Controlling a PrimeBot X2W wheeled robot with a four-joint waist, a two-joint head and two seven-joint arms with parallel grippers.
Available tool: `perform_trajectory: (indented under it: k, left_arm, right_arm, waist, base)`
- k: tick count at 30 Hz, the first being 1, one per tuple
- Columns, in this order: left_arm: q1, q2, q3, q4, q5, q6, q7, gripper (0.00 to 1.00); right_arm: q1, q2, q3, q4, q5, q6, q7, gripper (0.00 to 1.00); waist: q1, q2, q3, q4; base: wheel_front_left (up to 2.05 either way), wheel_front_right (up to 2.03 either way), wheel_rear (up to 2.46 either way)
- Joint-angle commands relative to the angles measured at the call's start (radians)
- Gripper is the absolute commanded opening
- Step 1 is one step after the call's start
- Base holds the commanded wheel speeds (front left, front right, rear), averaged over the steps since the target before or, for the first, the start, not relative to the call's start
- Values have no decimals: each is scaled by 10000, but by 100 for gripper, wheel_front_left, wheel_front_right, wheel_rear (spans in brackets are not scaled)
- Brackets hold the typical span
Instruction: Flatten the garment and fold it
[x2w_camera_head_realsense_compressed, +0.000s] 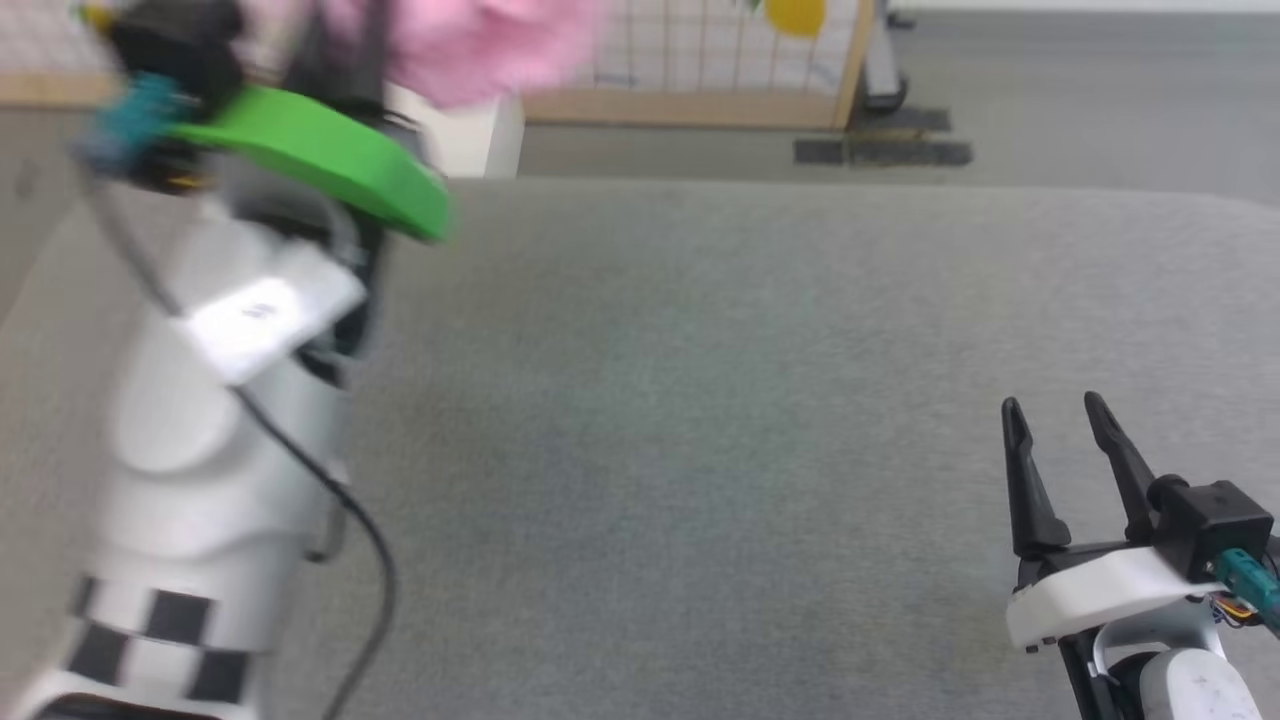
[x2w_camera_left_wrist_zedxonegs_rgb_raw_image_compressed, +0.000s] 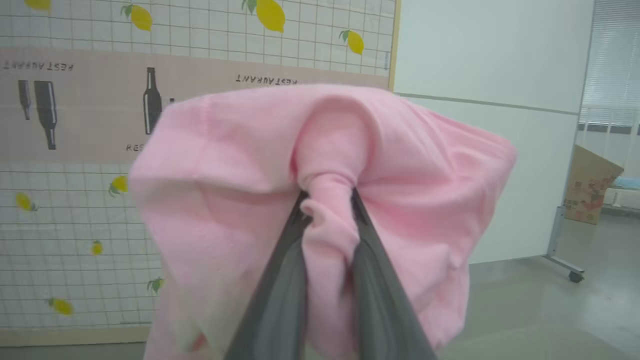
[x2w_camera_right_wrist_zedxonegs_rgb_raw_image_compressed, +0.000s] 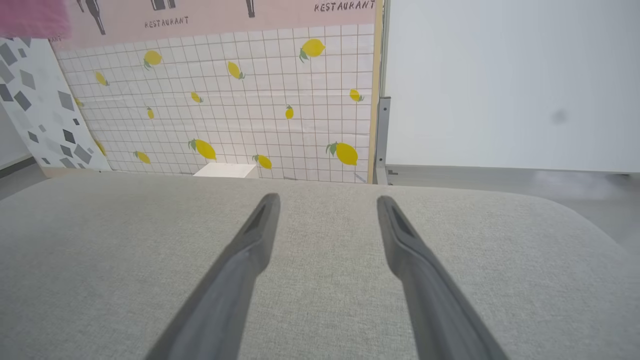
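Observation:
The light pink garment (x2w_camera_left_wrist_zedxonegs_rgb_raw_image_compressed: 240, 200) hangs bunched in the air, pinched between the two dark fingers of my left gripper (x2w_camera_left_wrist_zedxonegs_rgb_raw_image_compressed: 327, 197), which is shut on a fold of it. In the head view the garment (x2w_camera_head_realsense_compressed: 470, 45) is a blurred pink mass at the top left, above my raised left arm. A corner of the garment (x2w_camera_right_wrist_zedxonegs_rgb_raw_image_compressed: 32, 17) also shows at the top left of the right wrist view. My right gripper (x2w_camera_head_realsense_compressed: 1055, 412) is in the air at the lower right over the grey cushion (x2w_camera_head_realsense_compressed: 700, 420), open with nothing between its fingers (x2w_camera_right_wrist_zedxonegs_rgb_raw_image_compressed: 260, 225).
The grey fabric surface spans most of the head view, its far edge rounded. Beyond it stand a white box (x2w_camera_head_realsense_compressed: 470, 135), a lemon-patterned grid panel (x2w_camera_right_wrist_zedxonegs_rgb_raw_image_compressed: 225, 100) and a white wall (x2w_camera_right_wrist_zedxonegs_rgb_raw_image_compressed: 500, 85). A cardboard box (x2w_camera_left_wrist_zedxonegs_rgb_raw_image_compressed: 590, 187) sits on the floor far off.

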Motion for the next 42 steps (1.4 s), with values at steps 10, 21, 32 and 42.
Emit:
perform_trajectory:
  k: [10, 21, 32, 42]
  left_arm:
    - [1736, -1829, -1762, 675, -1632, -469, 2229, 0]
    - [2758, -1771, -3369, 3090, -1548, 500, 5525, 0]
    - [2706, -1680, -3280, 3295, -1429, 737, 4861, 100]
    - [3325, -1077, -1545, 1232, -1050, 765, -864, 100]
  right_arm:
    - [426, -10, 185, -549, -190, -19, 427, 100]
    - [377, -10, 347, -563, 24, -19, 411, 100]
    - [350, -10, 424, -393, 61, -19, 345, 100]
    - [501, -10, 393, -494, -26, -19, 339, 100]
  waist:
    - [1, -1, -630, -1804]
    - [1, -1, -304, -2303]
    - [1, -1, -315, -2090]
    - [1, -1, -723, -1442]
  base:
    - [0, 0, 0]
    - [0, 0, 0]
    - [0, 0, 0]
    - [0, 0, 0]
